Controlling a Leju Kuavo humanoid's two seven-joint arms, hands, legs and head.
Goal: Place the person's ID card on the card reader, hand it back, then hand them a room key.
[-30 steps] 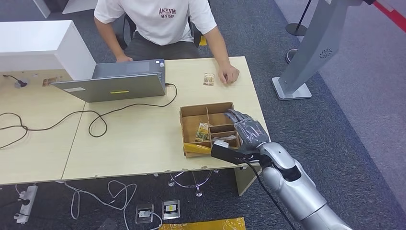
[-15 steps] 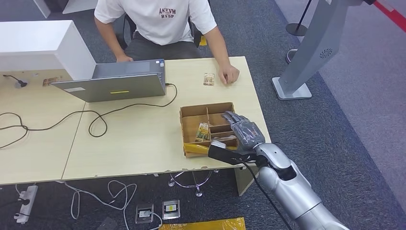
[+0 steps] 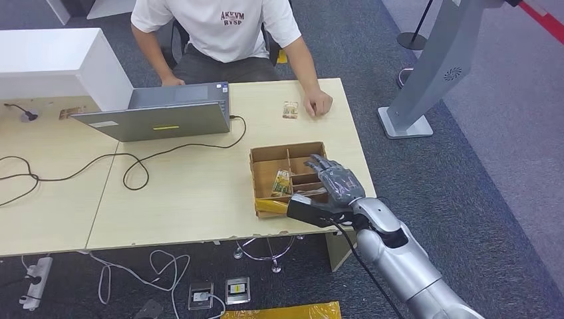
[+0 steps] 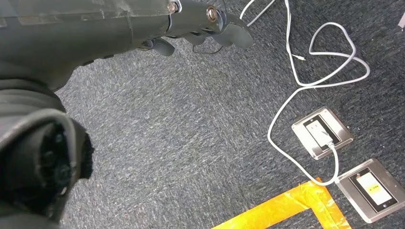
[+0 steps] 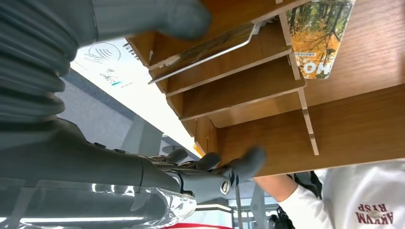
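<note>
Right hand (image 3: 336, 183) hovers over the right compartments of the box (image 3: 266, 159), fingers spread, holding nothing. A card (image 5: 203, 47) lies under its thumb in a near slot; whether they touch, cannot tell. Key card (image 3: 282, 182) lies in the large left compartment. Farther on the surface (image 3: 193, 193), ID card (image 3: 290, 109) lies beside the person's hand (image 3: 318, 105). Left hand (image 4: 191, 28) hangs over the floor, fingers loosely curled, empty.

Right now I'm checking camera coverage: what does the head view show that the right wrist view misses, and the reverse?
Head view alone: the laptop, its black cable, and a card on the table by the person's hand. Right wrist view alone: the white card reader beside the box, under the hand. Both: the divided wooden box, the picture card in it, the right hand and the person's white shirt.
</note>
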